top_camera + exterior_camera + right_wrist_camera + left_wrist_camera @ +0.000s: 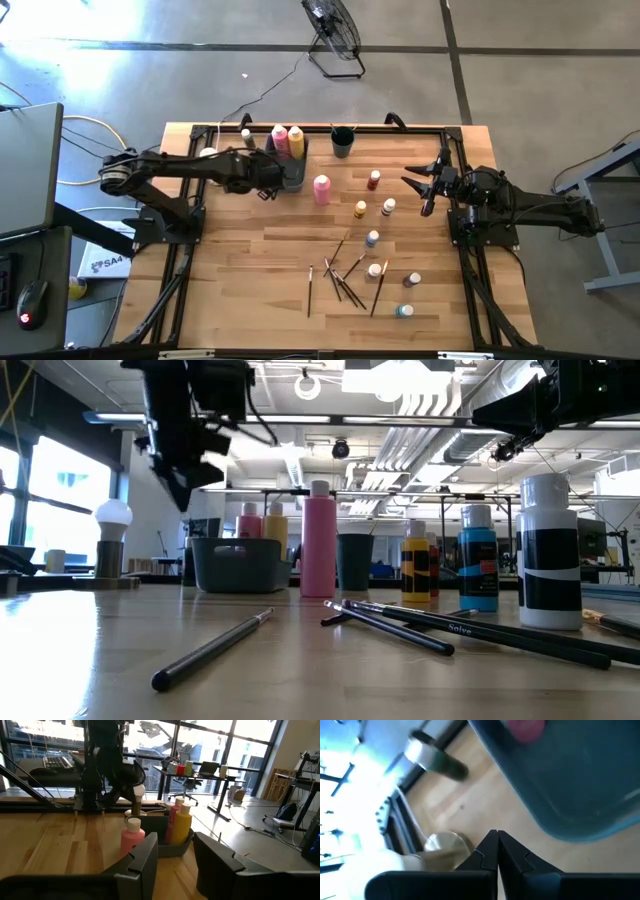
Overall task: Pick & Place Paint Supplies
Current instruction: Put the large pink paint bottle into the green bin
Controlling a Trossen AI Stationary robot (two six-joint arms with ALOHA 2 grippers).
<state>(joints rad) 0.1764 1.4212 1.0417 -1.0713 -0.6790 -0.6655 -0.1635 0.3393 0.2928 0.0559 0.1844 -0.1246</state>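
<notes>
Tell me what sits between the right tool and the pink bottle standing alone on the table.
In the high view, between the right tool and the pink bottle stand three small paint bottles: red, yellow and white.

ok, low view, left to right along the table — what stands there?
White knob on tan base → grey bin → tall pink bottle → dark cup → yellow paint bottle → blue paint bottle → white-capped black bottle.

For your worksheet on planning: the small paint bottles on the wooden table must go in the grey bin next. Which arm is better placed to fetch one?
Probably the right. The right gripper hangs open beside the small white-capped red bottle and its neighbours. The left gripper is shut, at the dark grey plastic bin, farther from them.
</notes>
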